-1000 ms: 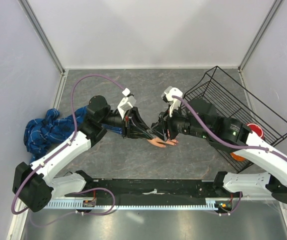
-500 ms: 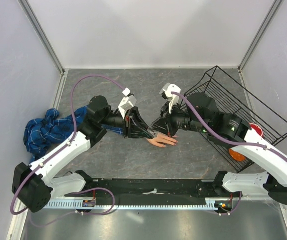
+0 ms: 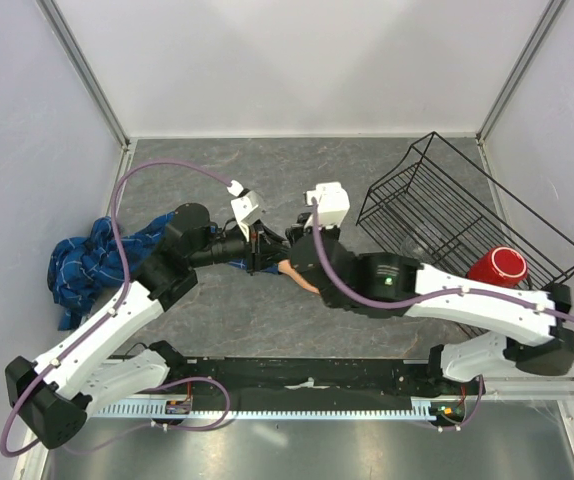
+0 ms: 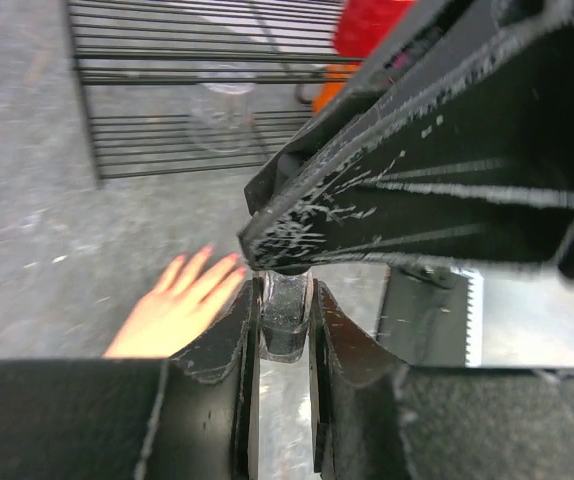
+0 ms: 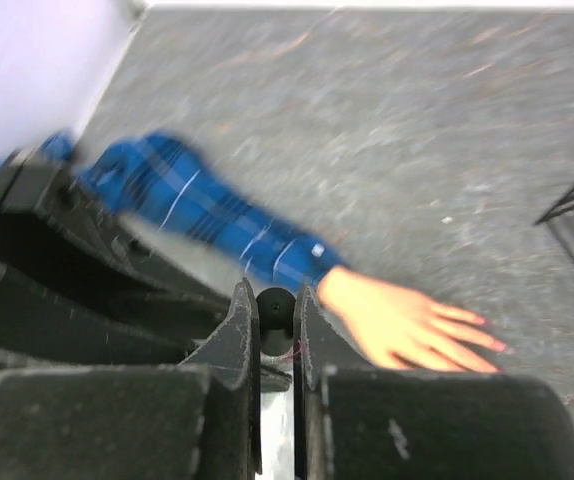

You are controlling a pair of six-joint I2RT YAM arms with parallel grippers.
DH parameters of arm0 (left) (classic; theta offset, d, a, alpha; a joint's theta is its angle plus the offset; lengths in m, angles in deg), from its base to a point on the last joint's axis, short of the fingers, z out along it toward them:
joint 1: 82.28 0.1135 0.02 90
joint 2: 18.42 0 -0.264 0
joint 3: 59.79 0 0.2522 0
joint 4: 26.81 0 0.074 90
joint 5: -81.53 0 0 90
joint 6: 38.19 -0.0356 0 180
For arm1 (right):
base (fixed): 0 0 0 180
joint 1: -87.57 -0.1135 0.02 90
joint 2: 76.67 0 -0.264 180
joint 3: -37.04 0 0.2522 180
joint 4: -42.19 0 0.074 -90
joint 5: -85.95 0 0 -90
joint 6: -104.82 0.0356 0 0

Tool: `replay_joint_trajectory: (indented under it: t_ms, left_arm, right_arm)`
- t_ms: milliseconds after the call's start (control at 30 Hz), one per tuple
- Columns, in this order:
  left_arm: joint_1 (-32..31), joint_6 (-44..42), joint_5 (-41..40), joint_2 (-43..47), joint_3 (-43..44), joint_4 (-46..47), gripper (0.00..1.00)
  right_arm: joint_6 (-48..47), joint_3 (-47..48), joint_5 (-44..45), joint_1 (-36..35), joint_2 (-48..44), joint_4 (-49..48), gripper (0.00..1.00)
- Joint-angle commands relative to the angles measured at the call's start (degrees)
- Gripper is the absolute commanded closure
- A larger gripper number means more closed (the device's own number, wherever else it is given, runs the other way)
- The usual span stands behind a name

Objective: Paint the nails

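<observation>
Though small and blurred, visible in the right wrist view as reddish tips: nails (image 5: 487, 346) of the mannequin hand (image 5: 407, 325), flat on the grey table (image 3: 267, 170) close to its centre, with fingers spread toward 4 o'clock. From the wrist toward 9 o'clock, blue plaid sleeve (image 3: 85, 262), bunched up at the 9 o'clock edge of the table. Just at 10 o'clock of the hand and well above it, left gripper (image 4: 285, 295), closed tightly on a small bottle (image 4: 285, 325). Directly against the top of that bottle, right gripper (image 5: 274, 292), clamped shut on a dark round cap (image 5: 275, 310); not possible to tell whether cap seated on the bottle or lifted. Both grippers apart from the nails. At 2 o'clock of the table, black wire basket (image 3: 437, 200), tilted, with a clear glass (image 4: 222, 115) inside and a red cup (image 3: 497, 268) at its 4 o'clock end.
</observation>
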Motion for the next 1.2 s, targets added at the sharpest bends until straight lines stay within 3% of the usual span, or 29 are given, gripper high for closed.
replay_joint_trajectory:
  t_ms: [0,133,333,400,467,533,733,833,1167]
  left_arm:
    - [1.66,-2.7,-16.81,-0.68,0.54,4.19,0.98]
    - [1.66,-2.52,-13.3,-0.77,0.71,4.72,0.98]
    - [1.66,-0.42,-2.5,-2.17,1.24,6.91,0.98]
    - [1.66,0.29,2.5,-3.22,1.5,7.79,0.98]
    - [1.66,1.61,6.11,-4.02,1.68,9.2,0.98]
    - [1.66,3.27,12.53,-5.59,2.03,10.95,0.98]
    - [1.66,10.39,28.18,-9.64,1.94,17.89,0.98]
    - [1.66,13.12,31.62,-10.79,1.86,20.71,0.98]
    - [1.57,13.47,32.41,-11.23,1.86,20.89,0.98]
  right_arm:
    - [6.15,6.13,9.54,-5.99,5.17,-0.01,1.0]
    - [4.12,5.35,7.45,-4.94,3.08,-0.1,0.95]
    - [-4.12,0.87,-4.15,-0.03,-5.0,0.86,0.4]
    - [-5.37,0.6,-12.9,2.87,-7.81,3.31,0.29]
    - [-7.74,-0.81,-18.47,7.62,-10.88,3.85,0.25]
    - [-11.15,-2.03,-24.89,10.79,-12.57,3.94,0.25]
    - [-16.71,-1.43,-46.65,16.24,-12.93,4.99,0.37]
    - [-17.33,-0.81,-53.01,19.23,-11.87,5.52,0.5]
    - [-18.73,-2.57,-58.48,23.63,-11.7,4.73,0.68]
